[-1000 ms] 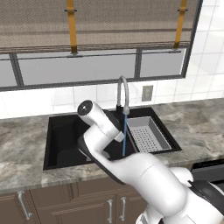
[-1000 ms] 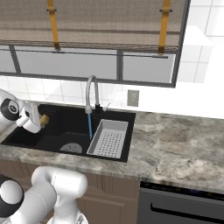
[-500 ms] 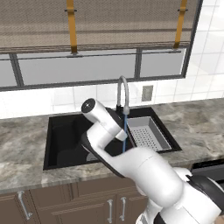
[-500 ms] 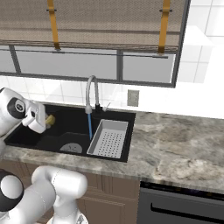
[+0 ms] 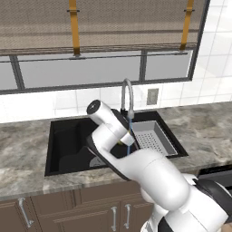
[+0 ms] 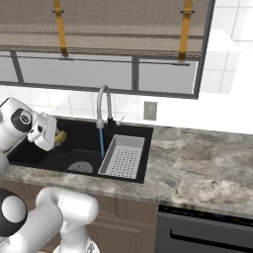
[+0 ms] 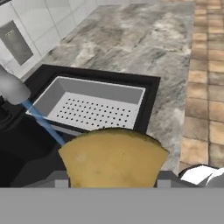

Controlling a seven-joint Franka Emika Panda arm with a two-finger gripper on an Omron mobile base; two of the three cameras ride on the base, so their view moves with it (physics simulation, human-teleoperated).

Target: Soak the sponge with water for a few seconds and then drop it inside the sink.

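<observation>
My gripper (image 6: 54,136) is shut on the yellow-orange sponge (image 6: 61,137), holding it above the left half of the black sink (image 6: 81,146). In the hand view the sponge (image 7: 113,158) bulges up between the fingertips (image 7: 58,179) at the bottom. The thin blue water (image 7: 43,122) falls from the faucet tip (image 7: 12,89) ahead and to the left, apart from the sponge. In the left base view a bit of the sponge (image 5: 121,142) peeks out beside the forearm, close to the water (image 5: 129,135). In the right base view the water (image 6: 102,143) runs well right of the sponge.
A grey perforated drainer tray (image 6: 123,157) fills the sink's right part, also seen as the drainer tray (image 7: 91,109) straight ahead. The round drain (image 6: 80,167) lies in the basin floor. The curved silver faucet (image 6: 104,101) stands behind. Marble counter (image 6: 197,158) surrounds the sink.
The gripper has carried the sponge a little toward the faucet and the water stream, still shut on it.
</observation>
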